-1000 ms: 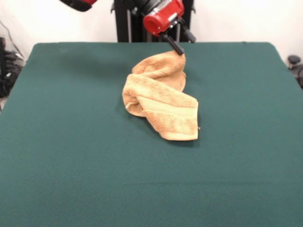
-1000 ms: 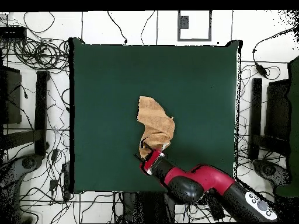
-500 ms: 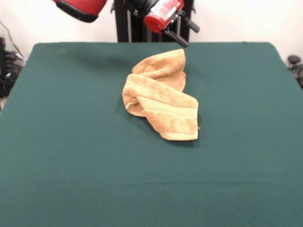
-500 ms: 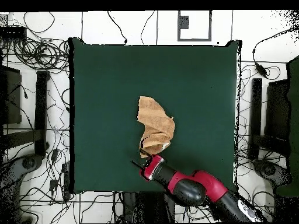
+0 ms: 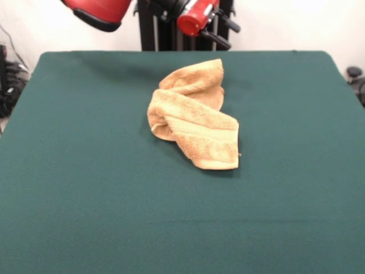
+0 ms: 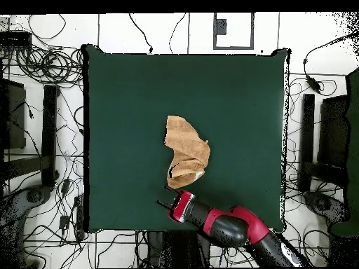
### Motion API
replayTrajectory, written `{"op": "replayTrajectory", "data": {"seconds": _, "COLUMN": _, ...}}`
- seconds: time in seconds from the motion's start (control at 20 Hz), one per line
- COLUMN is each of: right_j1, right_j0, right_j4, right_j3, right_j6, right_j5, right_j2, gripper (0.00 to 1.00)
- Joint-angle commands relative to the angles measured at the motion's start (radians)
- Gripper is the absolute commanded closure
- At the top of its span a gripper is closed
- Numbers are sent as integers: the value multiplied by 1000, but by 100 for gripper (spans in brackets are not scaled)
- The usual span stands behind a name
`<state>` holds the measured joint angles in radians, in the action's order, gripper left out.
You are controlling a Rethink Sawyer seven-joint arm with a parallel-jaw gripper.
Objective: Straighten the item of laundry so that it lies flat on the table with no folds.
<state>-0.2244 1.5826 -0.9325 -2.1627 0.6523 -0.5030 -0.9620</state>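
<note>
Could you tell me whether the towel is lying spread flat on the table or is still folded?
Folded. The towel lies bunched and twisted, its layers doubled over each other, covering only a small patch mid-table. The gripper is clear of it.

Nubbly, matt terry towel (image 5: 194, 117) lies on smooth, matt green cloth table (image 5: 85, 188).

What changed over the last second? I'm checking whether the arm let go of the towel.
The gripper drew back from the towel's far corner, up and toward the table's far edge; it is now clear of the cloth, holding nothing. The towel stayed as it was, crumpled and folded over itself.
</note>
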Motion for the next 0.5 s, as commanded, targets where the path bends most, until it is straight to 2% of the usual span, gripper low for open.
{"op": "replayTrajectory", "data": {"seconds": 0.05, "right_j1": -124, "right_j0": -34, "right_j4": 46, "right_j3": 218, "right_j6": -329, "right_j5": -112, "right_j2": -33, "gripper": 0}}
{"op": "replayTrajectory", "data": {"seconds": 0.3, "right_j1": -97, "right_j0": -47, "right_j4": 41, "right_j3": 218, "right_j6": -326, "right_j5": -92, "right_j2": -60, "gripper": 0}}
{"op": "replayTrajectory", "data": {"seconds": 0.5, "right_j1": -12, "right_j0": -71, "right_j4": 22, "right_j3": 211, "right_j6": -269, "right_j5": -83, "right_j2": -72, "gripper": 0}}
